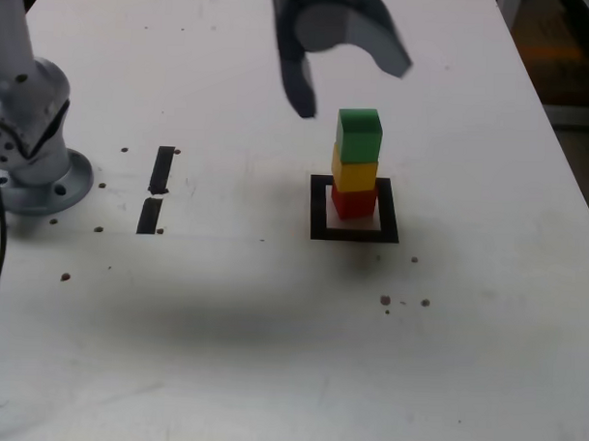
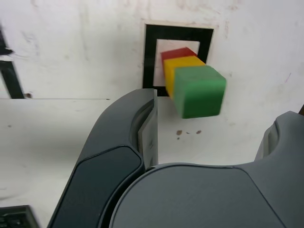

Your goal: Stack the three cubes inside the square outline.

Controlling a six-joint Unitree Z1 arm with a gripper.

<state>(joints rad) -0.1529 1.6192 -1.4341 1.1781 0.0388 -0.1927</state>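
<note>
Inside the square outline of black tape [image 1: 353, 223] on the white worktop [image 1: 270, 355] stands a tower of three small solid cubes. The red cube [image 1: 353, 202] is at the bottom and rests on the white middle of the square, the yellow cube [image 1: 355, 174] lies on it, and the green cube [image 1: 359, 135] is on top. The tower looks nearly straight, and the green cube sits a little turned against the yellow one.

The dark grey tool [image 1: 353, 82] hangs above the tower, blurred in the exterior view, and its two fingers stand apart. They hold nothing and touch no cube. In the wrist view the green cube shows between the two fingers, clear of both.

On the exterior view's left, two short black tape strips [image 1: 156, 190] lie on the worktop, and beyond them the round grey base of the arm [image 1: 31, 134] stands.
</note>
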